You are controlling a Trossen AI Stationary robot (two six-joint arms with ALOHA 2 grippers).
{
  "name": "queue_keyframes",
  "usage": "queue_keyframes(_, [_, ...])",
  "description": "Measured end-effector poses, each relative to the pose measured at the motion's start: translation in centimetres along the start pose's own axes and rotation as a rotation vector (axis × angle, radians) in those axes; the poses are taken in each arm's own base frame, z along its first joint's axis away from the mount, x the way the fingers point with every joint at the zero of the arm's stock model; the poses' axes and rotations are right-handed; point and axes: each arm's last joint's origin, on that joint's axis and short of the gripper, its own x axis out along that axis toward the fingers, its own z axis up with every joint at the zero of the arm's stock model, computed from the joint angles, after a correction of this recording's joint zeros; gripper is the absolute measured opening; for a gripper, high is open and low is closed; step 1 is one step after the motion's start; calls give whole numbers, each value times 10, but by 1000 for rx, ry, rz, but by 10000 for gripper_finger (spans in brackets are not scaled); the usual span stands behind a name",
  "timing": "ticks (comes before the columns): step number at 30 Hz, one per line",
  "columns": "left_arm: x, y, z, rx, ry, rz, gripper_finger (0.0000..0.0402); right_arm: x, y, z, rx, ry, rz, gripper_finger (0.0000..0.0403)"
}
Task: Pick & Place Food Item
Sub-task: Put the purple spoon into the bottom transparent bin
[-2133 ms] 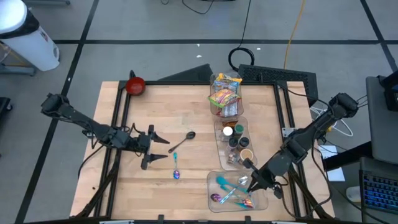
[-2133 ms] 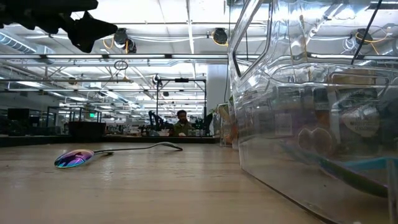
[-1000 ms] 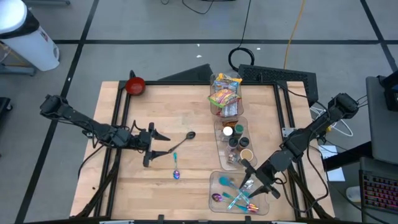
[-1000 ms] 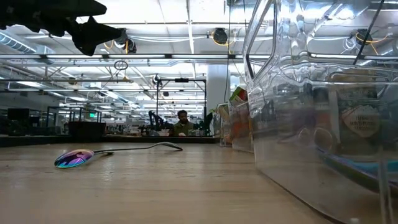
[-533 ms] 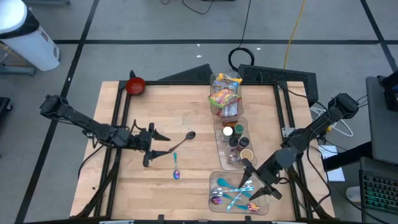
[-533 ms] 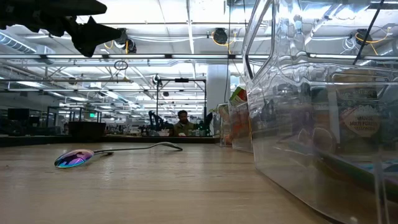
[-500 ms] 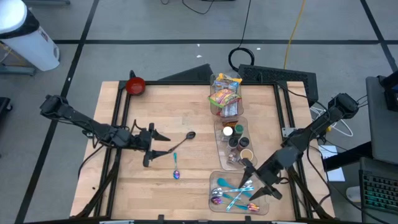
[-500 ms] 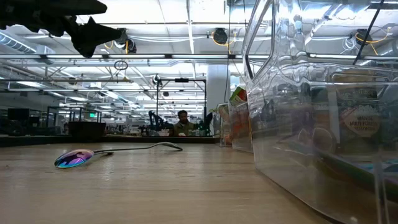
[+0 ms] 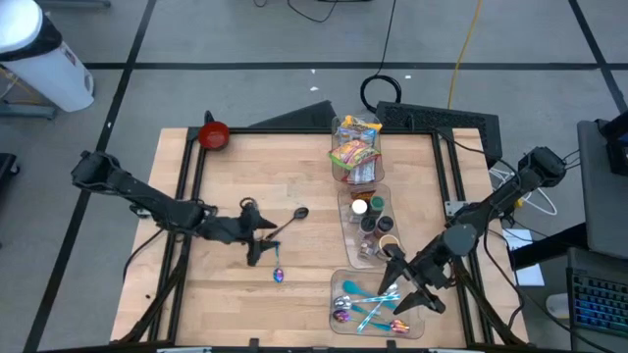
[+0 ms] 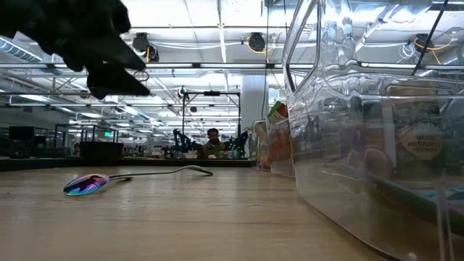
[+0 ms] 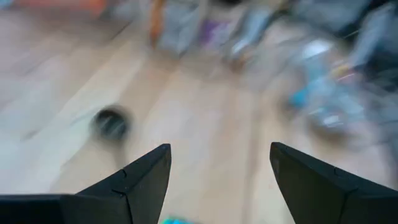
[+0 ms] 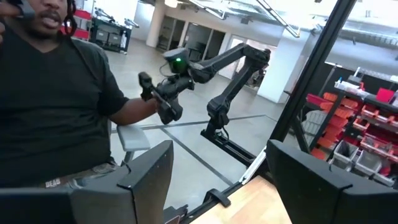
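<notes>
The food items are bright snack packets [image 9: 353,147] standing in a clear bin at the table's far middle. My left gripper [image 9: 263,240] hovers open above the wood [image 11: 221,149], between a dark spoon [image 9: 287,226] and an iridescent blue spoon [image 9: 279,274] that lie flat on the table. Nothing is between its fingers. My right gripper [image 9: 404,286] hangs open over a clear tray [image 9: 339,279] of coloured utensils at the near right. It is tipped upward, so its wrist view [image 12: 221,146] looks into the room.
A clear tray of small jars [image 9: 371,224] stands between the snack bin and the utensil tray. A red bowl [image 9: 213,134] sits at the far left corner. The utensil tray's clear wall [image 10: 362,145] fills the low view's right. A person [image 12: 56,106] sits beyond the table.
My left gripper has barely moved across the table, mostly sinking and rolling, and now hangs over the two spoons. My right gripper has tipped its fingers upward and risen a little above the utensil tray.
</notes>
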Motion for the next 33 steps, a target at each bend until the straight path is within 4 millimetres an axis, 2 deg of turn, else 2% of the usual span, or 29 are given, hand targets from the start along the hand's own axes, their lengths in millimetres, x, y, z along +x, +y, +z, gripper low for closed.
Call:
queue_keyframes(4, [16, -1, 9, 6, 150, 197, 282, 0, 0, 0, 13, 3, 0, 249])
queue_keyframes(7, [32, 0, 10, 35, 235, 283, 282, 0, 0, -2, 29, 17, 3, 249])
queue_keyframes(10, [47, 0, 11, 59, 302, 257, 282, 0, 1, -2, 37, 21, 4, 249])
queue_keyframes(14, [59, -3, 2, 93, 425, 157, 282, 0, 1, -4, 58, 39, 9, 249])
queue_keyframes(19, [58, -12, -10, 53, 531, 69, 282, 0, 1, -4, 57, 41, 9, 249])
queue_keyframes(24, [46, -21, -27, 256, 663, 27, 282, 0, 1, -4, 56, 40, 9, 249])
queue_keyframes(28, [44, -27, -29, 364, 589, 101, 282, 0, 1, -4, 54, 40, 9, 249])
queue_keyframes(33, [43, -30, -29, 549, 548, 102, 282, 0, 1, -4, 54, 40, 9, 249])
